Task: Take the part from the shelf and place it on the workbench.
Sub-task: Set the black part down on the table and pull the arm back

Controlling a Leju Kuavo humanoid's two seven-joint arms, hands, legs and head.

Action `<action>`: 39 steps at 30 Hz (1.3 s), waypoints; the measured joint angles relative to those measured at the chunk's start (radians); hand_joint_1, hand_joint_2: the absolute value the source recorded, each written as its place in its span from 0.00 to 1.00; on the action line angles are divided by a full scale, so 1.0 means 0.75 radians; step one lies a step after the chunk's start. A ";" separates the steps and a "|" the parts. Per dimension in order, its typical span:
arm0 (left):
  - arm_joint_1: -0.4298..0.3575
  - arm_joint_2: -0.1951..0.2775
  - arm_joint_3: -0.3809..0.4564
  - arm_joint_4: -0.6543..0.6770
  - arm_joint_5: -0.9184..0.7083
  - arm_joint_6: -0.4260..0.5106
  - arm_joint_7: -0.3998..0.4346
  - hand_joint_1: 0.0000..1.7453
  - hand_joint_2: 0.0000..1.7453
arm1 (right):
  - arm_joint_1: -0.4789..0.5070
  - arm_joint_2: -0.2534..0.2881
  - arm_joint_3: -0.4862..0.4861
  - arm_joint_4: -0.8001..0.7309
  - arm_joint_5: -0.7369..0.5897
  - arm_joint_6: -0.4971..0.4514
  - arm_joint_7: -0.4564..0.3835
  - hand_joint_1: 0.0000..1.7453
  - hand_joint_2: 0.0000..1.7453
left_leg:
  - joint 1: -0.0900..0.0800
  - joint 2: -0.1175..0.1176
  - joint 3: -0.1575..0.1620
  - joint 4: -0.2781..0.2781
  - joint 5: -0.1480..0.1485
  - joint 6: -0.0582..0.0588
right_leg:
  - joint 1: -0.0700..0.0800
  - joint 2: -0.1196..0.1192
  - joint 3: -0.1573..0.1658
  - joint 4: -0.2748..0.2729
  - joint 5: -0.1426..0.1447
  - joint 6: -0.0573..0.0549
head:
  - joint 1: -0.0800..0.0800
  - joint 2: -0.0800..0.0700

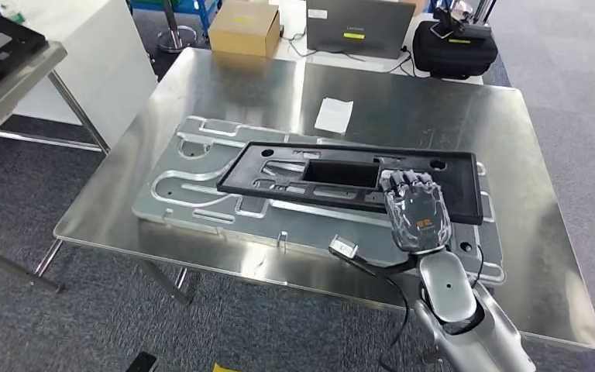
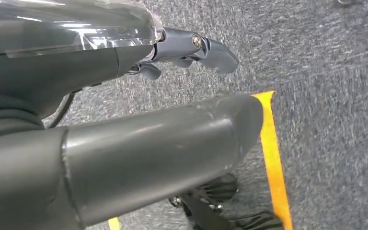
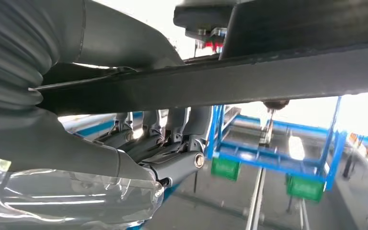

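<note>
A: Holding the black part [image 1: 349, 180] by its near right edge w/ the right hand [image 1: 417, 211]. Fingers curl over the top of the frame, thumb underneath per the right wrist view, so it's a firm pinch on the rim.

B: Where's the part sit rn?

A: Over the workbench [image 1: 558, 256], held tilted above the grooved metal plate [image 1: 201, 198]. The far left end looks lower; the gripped end I'd say is a touch raised, can't tell for sure.

B: Why grab at the edge, not the middle?

A: Prob bc the frame is long and flat w/ a cut-out; the rim is the only bit thin enough to close a hand round. Edge grip also lets it slide flat onto the plate.

B: Left hand?

A: The left hand [image 2: 124, 96] hangs over the carpet by the yellow floor tape [image 2: 274, 158]. Fingers apart, nothing in them.

B: Other stuff on the bench?

A: A white paper slip [image 1: 333, 115] beyond the part, well apart. Cardboard box [image 1: 244, 27] and laptop [image 1: 359, 27] sit behind the bench.

B: Stage?

A: Placing still under way, I reckon; release not yet made.
</note>
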 joint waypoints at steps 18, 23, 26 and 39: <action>0.003 0.007 0.002 0.001 0.000 0.000 0.004 0.00 0.00 | 0.032 0.061 -0.068 0.044 0.001 -0.010 -0.034 1.00 1.00 | 0.004 0.021 -0.181 0.014 0.152 -0.004 | -0.004 0.009 0.244 -0.011 -0.187 0.003 | -0.012 0.000; -0.003 0.007 0.002 0.001 -0.001 0.013 0.004 0.00 0.00 | 0.034 0.066 -0.078 0.047 0.001 -0.009 -0.050 1.00 1.00 | 0.011 0.021 -0.130 -0.004 0.125 0.021 | -0.015 0.002 0.051 0.299 -0.295 0.033 | -0.004 0.000; -0.002 0.007 0.002 0.001 -0.006 0.022 0.007 0.00 0.00 | 0.044 0.082 -0.110 0.070 0.000 -0.002 -0.085 1.00 1.00 | 0.011 0.015 -0.100 -0.004 0.097 0.019 | -0.018 0.001 -0.014 0.284 -0.254 0.033 | -0.004 0.000; -0.011 0.006 -0.001 0.002 -0.004 0.011 0.018 0.00 0.00 | 0.065 0.194 -0.312 0.277 -0.044 -0.016 -0.186 0.00 0.00 | 0.012 0.019 -0.229 0.336 -0.102 -0.053 | -0.010 0.000 0.109 -0.047 -0.050 -0.051 | -0.017 0.000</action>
